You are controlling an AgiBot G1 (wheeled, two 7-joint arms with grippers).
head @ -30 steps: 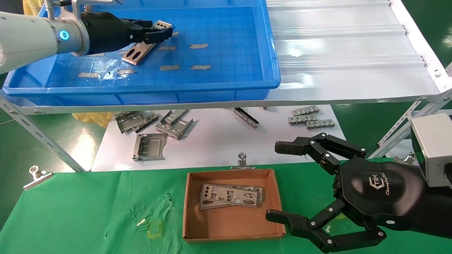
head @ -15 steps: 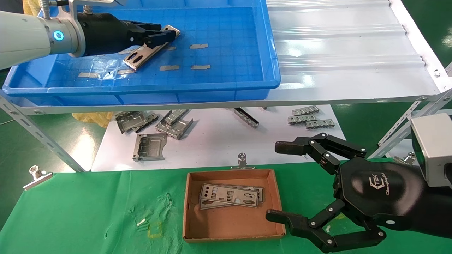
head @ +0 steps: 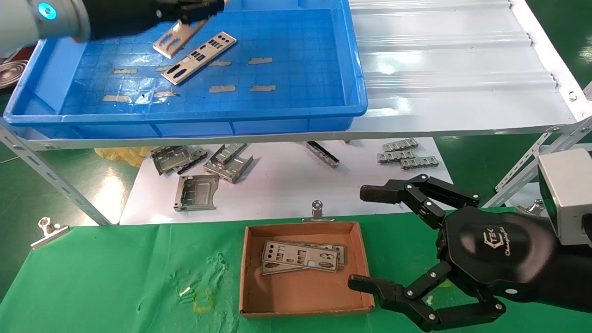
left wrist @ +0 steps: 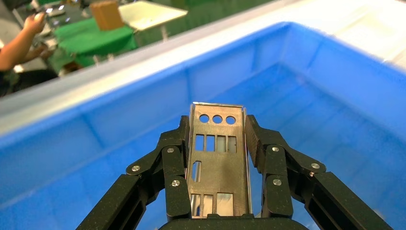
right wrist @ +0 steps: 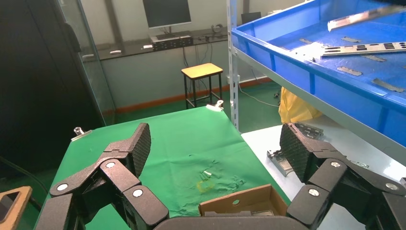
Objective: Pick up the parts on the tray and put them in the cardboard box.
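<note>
1. The left pincer [left wrist: 218, 158] is clamped on one punched silver plate [left wrist: 216, 163], its pads pressing the plate's two long edges, and holds it lifted above the far left part of the blue tray [head: 277, 113].
2. A second plate [head: 199, 58] lies flat on the tray floor among small grey tape strips [head: 222, 88].
3. The brown cardboard box [head: 303, 303] sits on the green-covered bench [head: 92, 277] in front, well apart from the tray, with a stack of plates [head: 303, 257] already in its far half.
4. The right pincer [head: 370, 238] hangs just beside the box with its fingers spread wide, holding nothing.
5. To do the carry well, I judge the left arm should clear the tray's near rim before coming down, keep the plate level so it does not slip along the pads, and lower it close over the stack before letting go.
6. Aligning its long side with the stacked plates should help, since the box looks only about one and a half times as wide as a plate is long.
7. The right pincer's black housing bears a white logo reading roughly "TEK", with script beneath too small to read surely.
</note>
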